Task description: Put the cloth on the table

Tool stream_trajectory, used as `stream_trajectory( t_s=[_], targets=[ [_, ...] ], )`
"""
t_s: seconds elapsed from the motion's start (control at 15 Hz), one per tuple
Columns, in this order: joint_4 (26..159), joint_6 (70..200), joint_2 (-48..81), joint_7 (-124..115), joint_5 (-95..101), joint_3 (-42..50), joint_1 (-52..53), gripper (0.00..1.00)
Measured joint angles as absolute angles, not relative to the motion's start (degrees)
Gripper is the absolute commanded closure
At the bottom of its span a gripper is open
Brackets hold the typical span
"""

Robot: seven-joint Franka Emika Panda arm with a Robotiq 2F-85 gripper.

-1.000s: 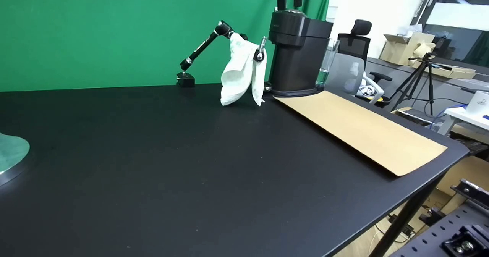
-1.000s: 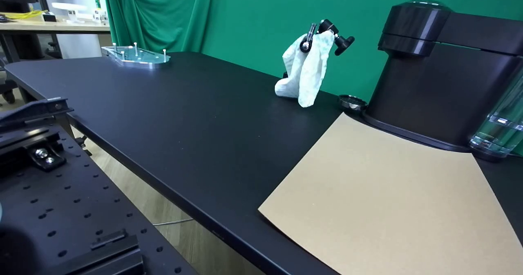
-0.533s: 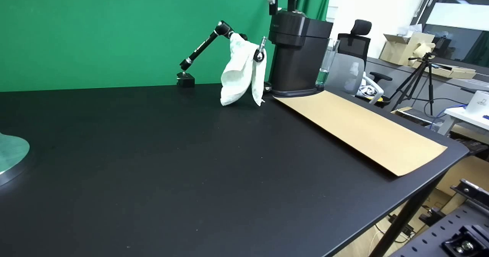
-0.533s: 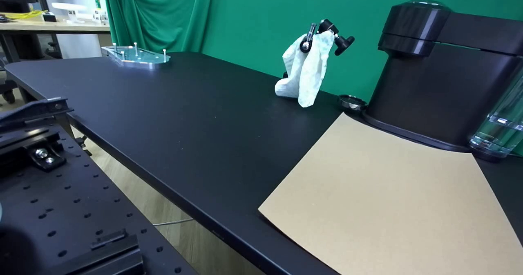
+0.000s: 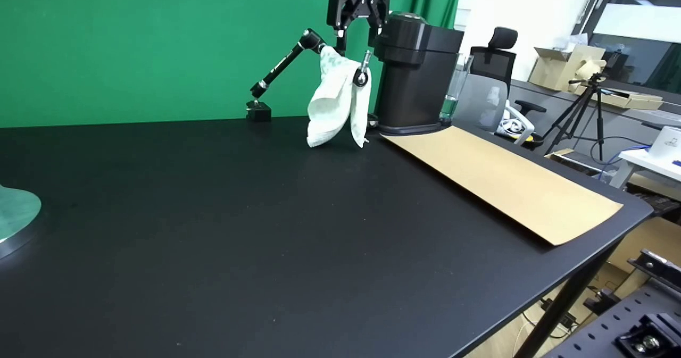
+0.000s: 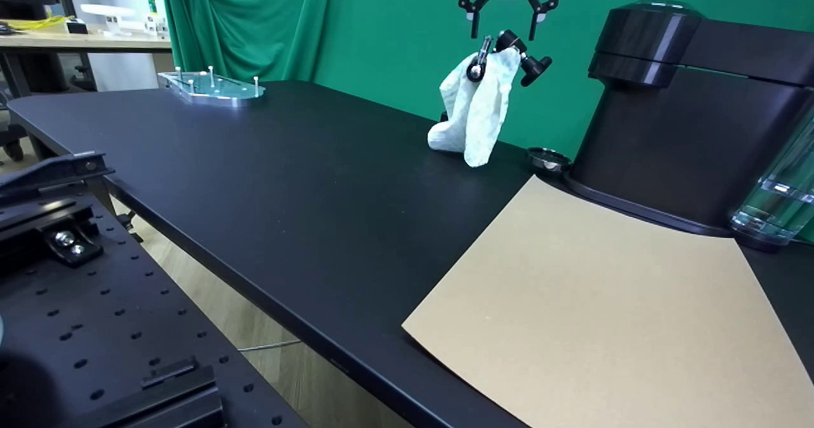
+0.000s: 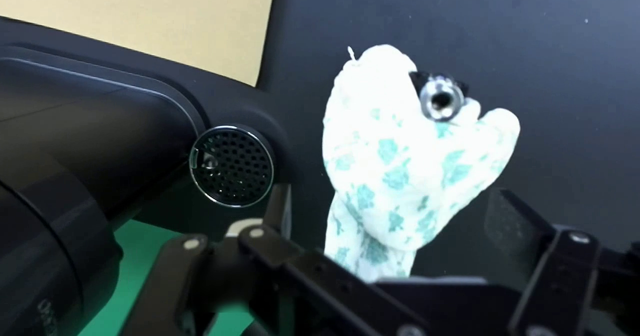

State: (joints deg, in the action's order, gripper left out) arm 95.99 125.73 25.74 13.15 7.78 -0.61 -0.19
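The white cloth with green print hangs draped over a black jointed stand arm above the back of the black table. It also shows in an exterior view and in the wrist view. Its lower ends hang close to the table; I cannot tell if they touch. My gripper is open and empty, pointing down just above the cloth and the top of the stand arm. In the wrist view the cloth lies between and beyond the spread fingers, with a metal stud poking up beside it.
A black coffee machine stands close beside the cloth, with a round drip grid at its foot. A brown cardboard sheet lies in front of it. A clear plate with pegs sits at the table's far end.
My gripper has come down into view and, in an exterior view, moved left from above the coffee machine to above the cloth. It stays open. The cloth has not moved.
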Motion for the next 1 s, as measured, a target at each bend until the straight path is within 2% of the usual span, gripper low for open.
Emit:
stream_trajectory(
  t_s=[0.07, 0.13, 0.2, 0.4, 0.73, 0.87, 1.0],
  targets=[
    [95.09, 126.2, 26.63, 12.86, 6.54, -0.84, -0.19, 0.0],
    [94.34, 126.48, 27.34, 12.5, 5.61, -1.05, -0.18, 0.17],
    [93.65, 126.58, 27.95, 12.2, 4.88, -1.2, -0.16, 0.25],
    [92.16, 126.59, 29.24, 11.67, 2.91, -1.31, -0.16, 0.49],
    [91.35, 126.59, 29.91, 10.78, 1.47, -1.28, -0.25, 0.83],
    [91.35, 126.54, 29.96, 10.5, 1.01, -1.25, -0.4, 0.95],
    [91.35, 126.49, 30.0, 10.18, 0.87, -1.19, -0.57, 1.0]
  ],
)
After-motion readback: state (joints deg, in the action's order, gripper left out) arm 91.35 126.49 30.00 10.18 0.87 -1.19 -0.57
